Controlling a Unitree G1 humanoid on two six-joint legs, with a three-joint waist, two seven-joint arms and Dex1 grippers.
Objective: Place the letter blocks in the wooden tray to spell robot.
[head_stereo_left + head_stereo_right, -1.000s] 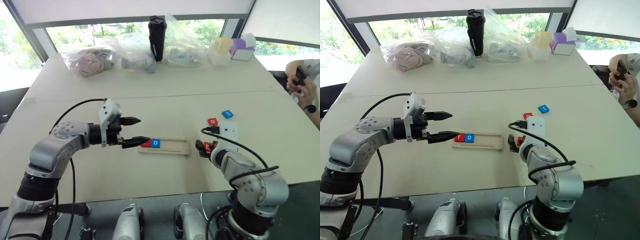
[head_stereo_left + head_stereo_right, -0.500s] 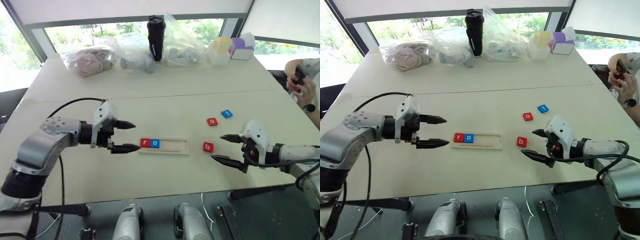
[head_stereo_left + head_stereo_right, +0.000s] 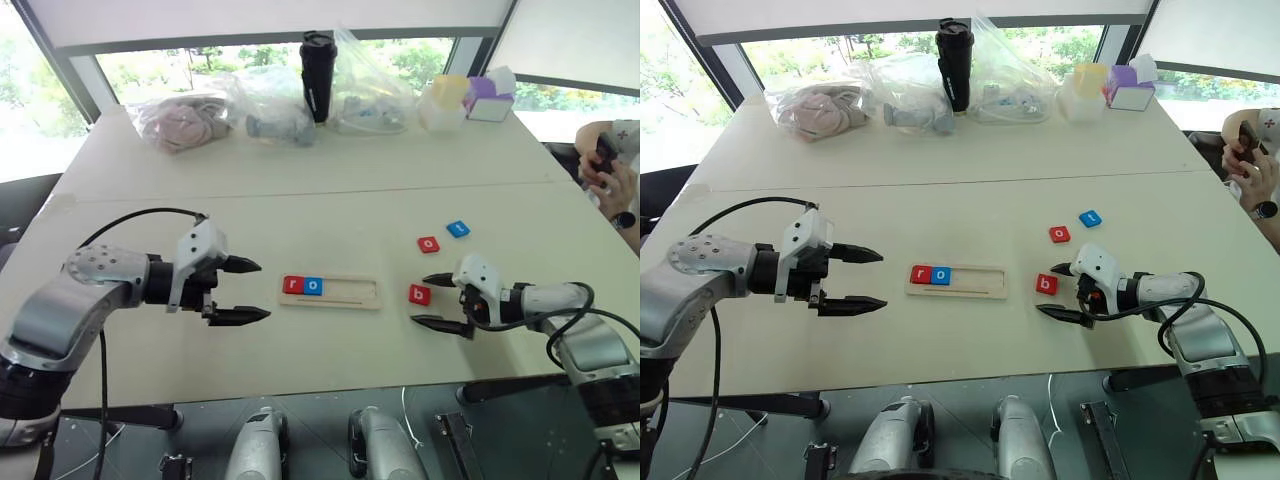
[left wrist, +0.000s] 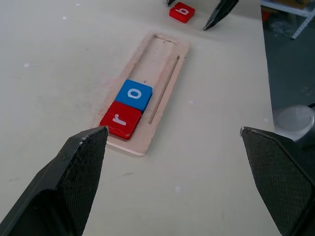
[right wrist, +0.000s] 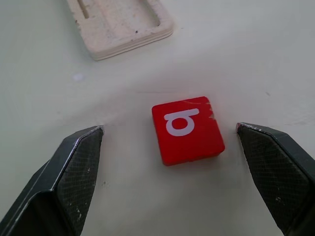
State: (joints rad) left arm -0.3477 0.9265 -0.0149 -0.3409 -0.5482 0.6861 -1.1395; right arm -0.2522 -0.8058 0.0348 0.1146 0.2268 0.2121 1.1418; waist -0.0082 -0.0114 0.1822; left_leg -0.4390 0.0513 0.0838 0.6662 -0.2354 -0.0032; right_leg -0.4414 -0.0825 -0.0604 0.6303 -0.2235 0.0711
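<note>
I see the wooden tray [image 3: 331,292] lying flat on the pale worktop [image 3: 330,200], with a red r block [image 3: 292,285] and a blue o block [image 3: 313,286] side by side at its left end; the rest of the tray is bare. Right of the tray a red b block [image 3: 419,294] lies between the spread fingers of my right gripper [image 3: 440,300], untouched. Beyond it sit a red o block [image 3: 428,244] and a blue t block [image 3: 457,229], well apart from the tray. My left gripper [image 3: 245,290] hovers left of the tray, fingers wide and empty. Bags [image 3: 180,120] and a dark bottle [image 3: 316,62] line the worktop's far edge.
</note>
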